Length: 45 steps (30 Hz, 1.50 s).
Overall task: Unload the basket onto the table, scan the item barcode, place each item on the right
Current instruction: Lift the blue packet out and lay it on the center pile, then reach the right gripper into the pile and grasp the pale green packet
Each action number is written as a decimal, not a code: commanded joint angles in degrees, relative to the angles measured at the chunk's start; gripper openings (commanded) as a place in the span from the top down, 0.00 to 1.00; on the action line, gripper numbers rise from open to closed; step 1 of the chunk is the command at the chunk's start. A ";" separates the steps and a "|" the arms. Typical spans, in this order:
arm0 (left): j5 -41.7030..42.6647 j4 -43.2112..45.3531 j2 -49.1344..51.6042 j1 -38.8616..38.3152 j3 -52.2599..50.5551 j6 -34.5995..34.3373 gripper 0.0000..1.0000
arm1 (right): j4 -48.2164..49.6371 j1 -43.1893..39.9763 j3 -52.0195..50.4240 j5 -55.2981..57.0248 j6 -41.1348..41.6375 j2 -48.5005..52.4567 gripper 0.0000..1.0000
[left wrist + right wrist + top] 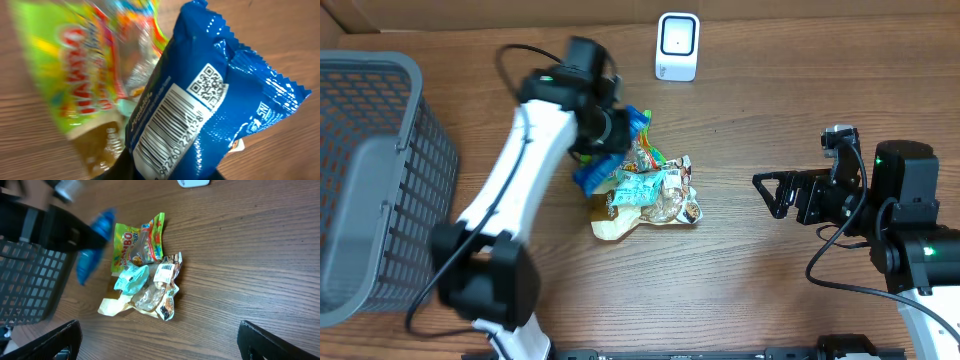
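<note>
Blue packet (pixel 220 100) — glossy film pouch, barcode (pixel 167 135) facing the left wrist camera.
Probably light, soft, crinkly and slick; best pinched at a crimped end, clear of the code. Left gripper (pixel 612 132) is nipped narrowly on one end, upper centre-left of the overhead frame, by the snack pile (pixel 650 195). Right gripper (pixel 770 192) spread wide, empty. Grey basket (pixel 380 100), far left — nothing visible inside.

Looks down past the wide-spread right gripper (pixel 159 330) at a blurred blue packet (pixel 92 242) by the basket (pixel 30 280), beside heaped snack packets (pixel 145 280) on the surface (pixel 250 255).
</note>
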 commanded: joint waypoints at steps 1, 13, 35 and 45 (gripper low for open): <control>-1.42 0.22 4.96 -2.54 -0.44 -1.11 0.72 | 0.02 0.17 1.29 -0.52 -0.04 -0.15 0.00; 3.50 -4.00 5.64 -2.10 5.60 2.82 0.56 | -0.20 0.17 1.27 -0.55 0.02 -0.15 0.00; 1.79 -14.34 -12.74 13.07 24.70 2.95 0.35 | 6.27 8.37 6.34 -5.44 15.72 17.66 0.18; -3.54 -19.91 -12.33 13.14 24.52 4.48 0.31 | 6.27 16.79 14.47 -1.62 16.81 30.86 0.18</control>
